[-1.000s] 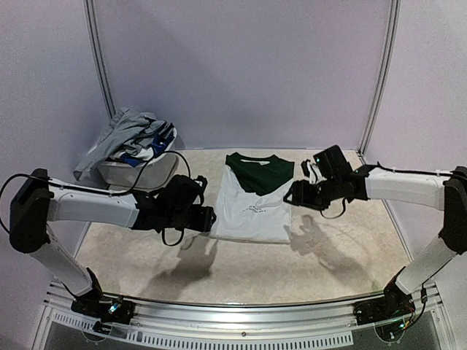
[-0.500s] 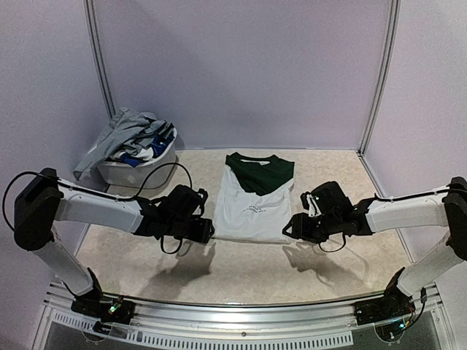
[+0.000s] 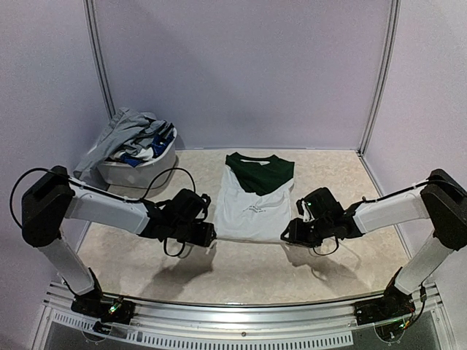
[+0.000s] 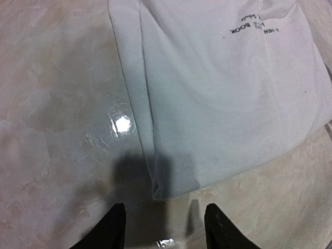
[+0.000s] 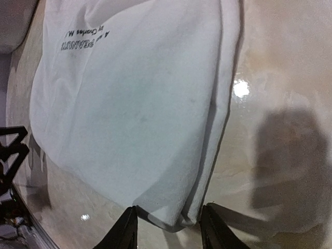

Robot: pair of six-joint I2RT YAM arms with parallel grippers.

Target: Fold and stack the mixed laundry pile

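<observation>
White cotton with a dark green yoke, the T-shirt (image 3: 252, 208) lies flat at the centre of the frame. Within the last second both arms were lowered to its near hem corners and the jaws narrowed. The left gripper (image 4: 164, 210) is held part-open just short of its corner. The right gripper (image 5: 168, 210) straddles its corner, unclamped (a fold is judged imminent). The white basket (image 3: 130, 173), upper left, is heaped with grey, plaid and white garments (image 3: 135, 135).
</observation>
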